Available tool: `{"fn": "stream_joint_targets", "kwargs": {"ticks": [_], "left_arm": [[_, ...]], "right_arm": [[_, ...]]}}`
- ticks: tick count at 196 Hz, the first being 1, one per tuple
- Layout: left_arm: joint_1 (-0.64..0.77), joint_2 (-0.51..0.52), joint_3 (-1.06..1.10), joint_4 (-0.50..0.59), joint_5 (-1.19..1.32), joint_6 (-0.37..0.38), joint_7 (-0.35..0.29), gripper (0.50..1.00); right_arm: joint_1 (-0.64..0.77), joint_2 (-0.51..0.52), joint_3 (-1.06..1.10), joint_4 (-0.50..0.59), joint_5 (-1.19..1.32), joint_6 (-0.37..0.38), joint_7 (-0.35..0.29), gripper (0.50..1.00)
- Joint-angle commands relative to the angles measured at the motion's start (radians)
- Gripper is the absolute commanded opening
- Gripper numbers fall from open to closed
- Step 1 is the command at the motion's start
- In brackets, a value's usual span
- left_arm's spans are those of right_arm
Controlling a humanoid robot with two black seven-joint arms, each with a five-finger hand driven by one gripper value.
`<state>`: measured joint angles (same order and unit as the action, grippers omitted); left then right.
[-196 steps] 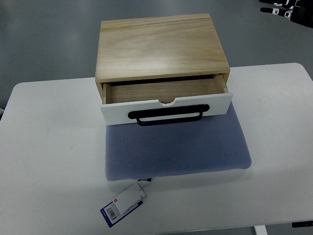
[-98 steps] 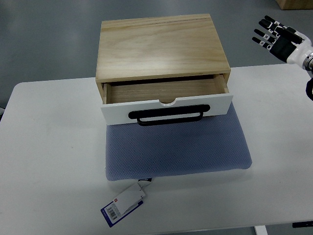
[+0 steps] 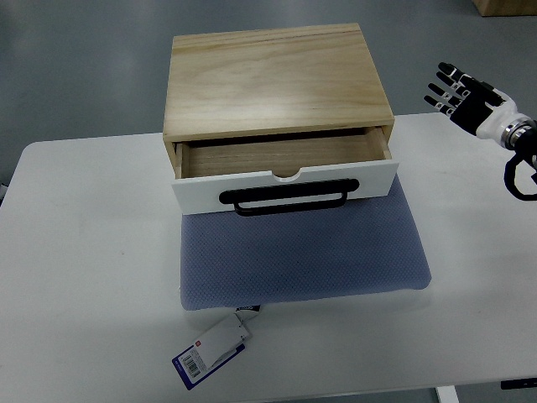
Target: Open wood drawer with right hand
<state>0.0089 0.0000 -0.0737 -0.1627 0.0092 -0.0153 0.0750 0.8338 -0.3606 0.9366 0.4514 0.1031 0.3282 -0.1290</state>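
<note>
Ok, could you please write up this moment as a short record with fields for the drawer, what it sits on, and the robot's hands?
box: pale wooden box on a blue-grey padded mat
drawer: white-fronted wooden drawer, partly pulled out, visible part inside looks empty
handle: black bar handle, nothing touching it
mat tag: white and blue label at the mat's near edge
surface: white table
right hand: at upper right, fingers spread, holding nothing, clear of the box
left hand: not in view

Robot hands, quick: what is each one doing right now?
Left hand: not in the picture.
Right hand: open, fingers spread, holding nothing, up by the right edge and away from the wood drawer.
</note>
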Motion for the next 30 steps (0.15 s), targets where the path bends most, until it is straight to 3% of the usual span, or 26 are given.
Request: {"fn": "stream_joint_targets", "kwargs": {"ticks": [1, 30], "left_arm": [[0.000, 0.000, 0.000, 0.000, 0.000, 0.000, 0.000, 1.000], [0.000, 0.000, 0.000, 0.000, 0.000, 0.000, 0.000, 1.000]], "right_arm": [[-0.001, 0.003, 0.001, 0.003, 0.000, 0.002, 0.000, 0.950], [-0.007, 0.005, -0.004, 0.001, -0.003, 0.002, 0.000, 0.950]]}}
